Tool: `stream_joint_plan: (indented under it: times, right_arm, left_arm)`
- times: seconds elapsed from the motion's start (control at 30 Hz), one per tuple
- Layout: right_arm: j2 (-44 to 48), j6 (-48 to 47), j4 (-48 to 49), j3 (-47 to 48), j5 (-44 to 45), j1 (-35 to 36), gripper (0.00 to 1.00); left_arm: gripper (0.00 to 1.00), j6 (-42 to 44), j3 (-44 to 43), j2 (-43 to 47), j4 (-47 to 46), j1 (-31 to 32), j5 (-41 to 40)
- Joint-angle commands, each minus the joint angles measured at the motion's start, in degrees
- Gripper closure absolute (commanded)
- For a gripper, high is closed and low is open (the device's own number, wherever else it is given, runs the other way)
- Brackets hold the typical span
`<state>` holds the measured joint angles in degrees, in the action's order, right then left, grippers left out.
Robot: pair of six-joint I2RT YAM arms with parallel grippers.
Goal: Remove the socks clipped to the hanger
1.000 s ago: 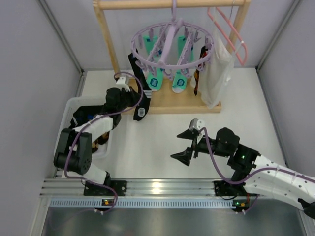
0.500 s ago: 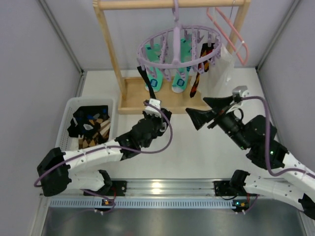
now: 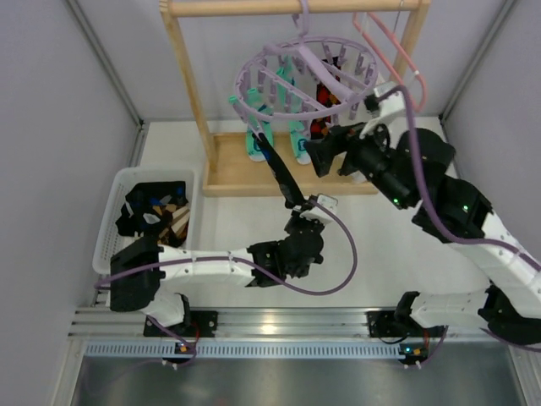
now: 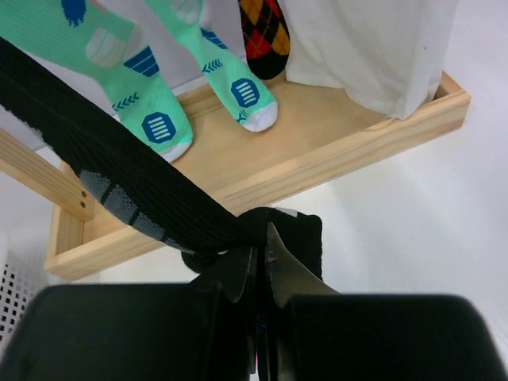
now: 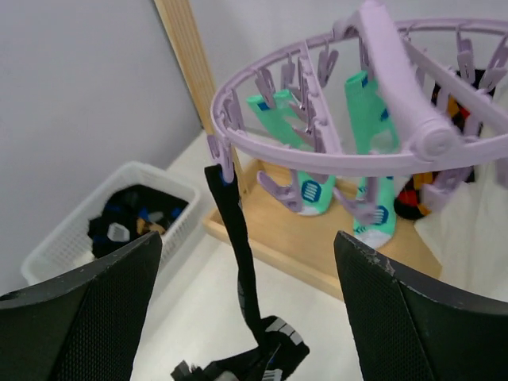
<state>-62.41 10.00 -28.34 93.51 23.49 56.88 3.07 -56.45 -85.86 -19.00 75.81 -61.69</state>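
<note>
There's the wooden rack (image 3: 188, 76) at the back of the white surface (image 3: 220, 224), base tray flat on it. A thin pink coat hanger (image 3: 389, 52) hangs from the top bar. A white cloth bag (image 4: 373, 48) dangles over the tray. To my left sits the white basket (image 3: 156, 172).

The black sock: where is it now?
Top view: the black sock stretches from a left-rim clip of the lavender ring hanger down to the left gripper, whose jaws are shut on its lower end.
</note>
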Motion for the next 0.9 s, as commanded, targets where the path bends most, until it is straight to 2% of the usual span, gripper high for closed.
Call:
stream_joint_plan:
  times: [0.0,0.2,0.33,0.67,0.87]
  right_arm:
    - [-6.8,-2.4,-9.6,5.7,0.3,0.3,0.15]
    - [-15.5,-6.0,-12.3,13.7,0.4,1.7,0.16]
    - [-18.0,-7.3,-11.6,14.5,4.1,2.4,0.17]
    - [-22.3,-9.4,-8.5,16.8,4.3,3.1,0.24]
    - [-26.8,-13.3,-9.0,19.7,7.7,3.1,0.27]
  left_arm:
    - [1.00,3.4,-4.4,-3.3,-0.6,0.8,-4.4]
    - [1.00,9.5,-10.9,-9.9,-0.6,2.6,-7.0]
    - [1.00,13.3,-13.9,-12.6,-0.6,3.8,-8.0]
    - [1.00,20.0,-21.6,-19.5,-0.7,5.3,-8.4]
    - [1.00,23.3,-23.0,-21.2,-0.7,5.6,-9.3]
